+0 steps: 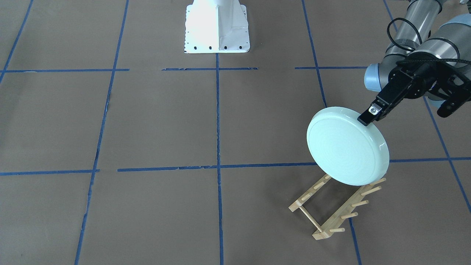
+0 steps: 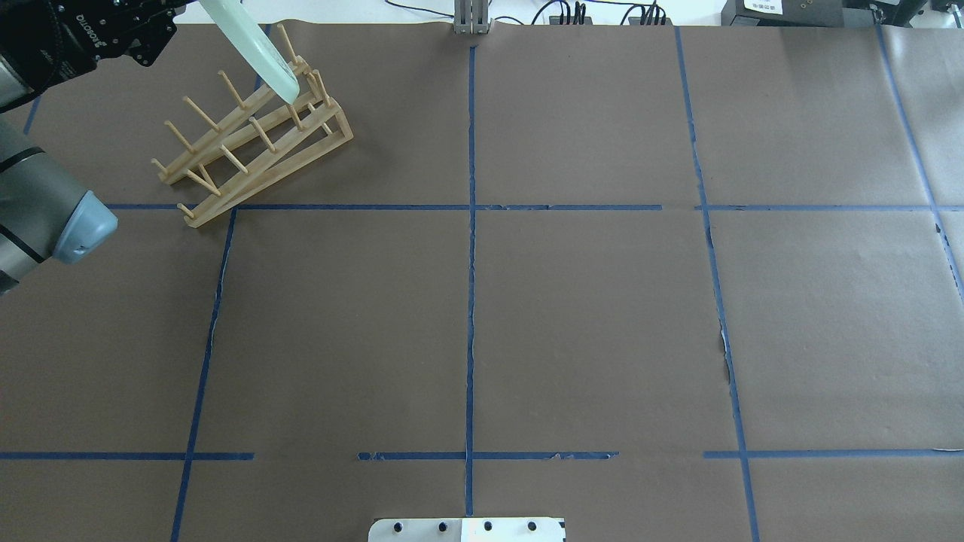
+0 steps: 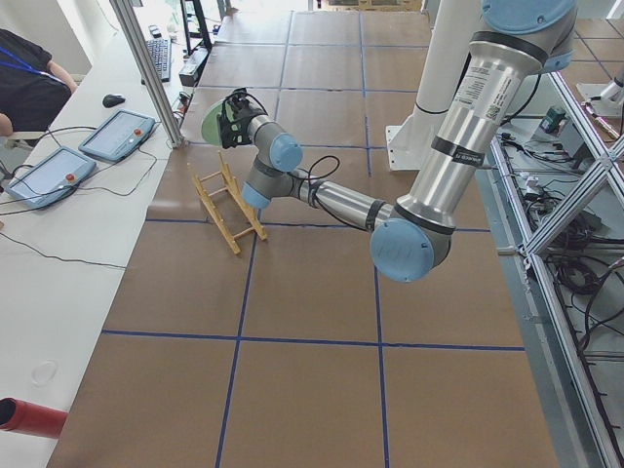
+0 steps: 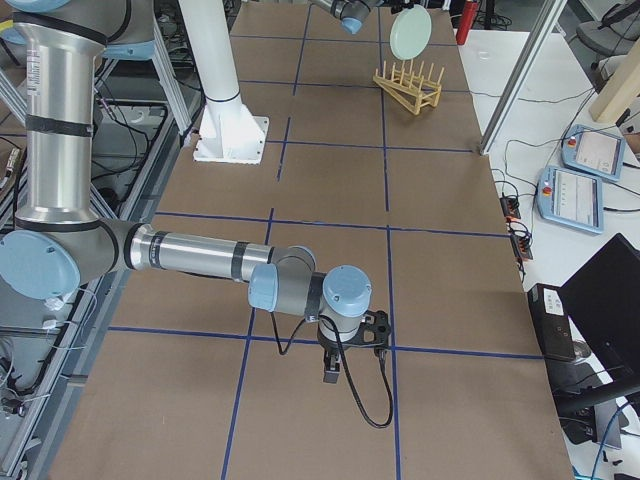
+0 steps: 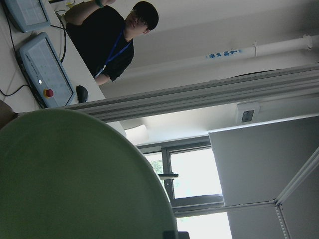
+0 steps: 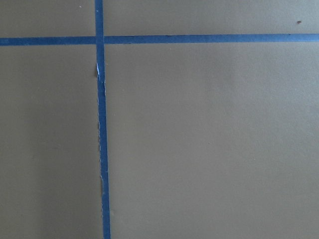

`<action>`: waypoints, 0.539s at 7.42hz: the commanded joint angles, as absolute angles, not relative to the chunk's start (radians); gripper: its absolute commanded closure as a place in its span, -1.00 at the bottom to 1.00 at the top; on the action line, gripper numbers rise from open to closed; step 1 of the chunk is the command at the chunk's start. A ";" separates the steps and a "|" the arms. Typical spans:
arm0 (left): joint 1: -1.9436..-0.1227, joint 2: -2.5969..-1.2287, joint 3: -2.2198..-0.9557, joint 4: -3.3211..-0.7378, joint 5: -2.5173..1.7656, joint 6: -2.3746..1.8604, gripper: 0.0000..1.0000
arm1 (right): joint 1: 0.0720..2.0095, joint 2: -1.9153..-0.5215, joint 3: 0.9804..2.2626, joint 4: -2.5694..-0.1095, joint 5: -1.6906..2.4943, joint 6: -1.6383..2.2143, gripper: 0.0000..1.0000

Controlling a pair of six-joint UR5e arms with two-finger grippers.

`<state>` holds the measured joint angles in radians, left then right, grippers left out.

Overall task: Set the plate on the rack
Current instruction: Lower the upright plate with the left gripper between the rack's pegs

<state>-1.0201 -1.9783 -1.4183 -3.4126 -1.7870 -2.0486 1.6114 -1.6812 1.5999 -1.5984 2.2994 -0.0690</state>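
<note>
The pale mint-green plate (image 1: 347, 147) is held on edge and tilted, just over the light-wood rack (image 1: 335, 209). My left gripper (image 1: 369, 116) is shut on the plate's upper rim. The plate's lower edge sits at the level of the rack's pegs; I cannot tell whether it touches them. The overhead view shows the plate (image 2: 260, 49) edge-on over the rack (image 2: 256, 135). The plate fills the lower left of the left wrist view (image 5: 75, 179). My right gripper (image 4: 335, 365) points down at the table far from the rack; it is open.
The white robot base (image 1: 217, 27) stands at the table's robot side. Blue tape lines (image 1: 218, 165) cross the brown table cover. A person (image 3: 24, 83) sits by two pendants (image 3: 117, 135) on the side desk beyond the rack. A metal post (image 3: 146, 68) stands near the rack.
</note>
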 commanded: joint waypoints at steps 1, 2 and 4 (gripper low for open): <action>-1.019 -2.020 -1.334 -3.413 -1.744 -2.051 1.00 | 1.611 -1.681 1.600 -1.598 2.299 -0.069 -1.00; -1.022 -2.040 -1.300 -3.413 -1.735 -2.052 1.00 | 1.611 -1.681 1.600 -1.598 2.299 -0.069 -1.00; -1.023 -2.046 -1.287 -3.406 -1.726 -2.052 1.00 | 1.611 -1.681 1.600 -1.598 2.299 -0.069 -1.00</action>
<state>-1.0216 -2.0378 -1.3025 -3.4115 -1.7348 -2.0515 1.6107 -1.6812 1.5999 -1.5984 2.2994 -0.0690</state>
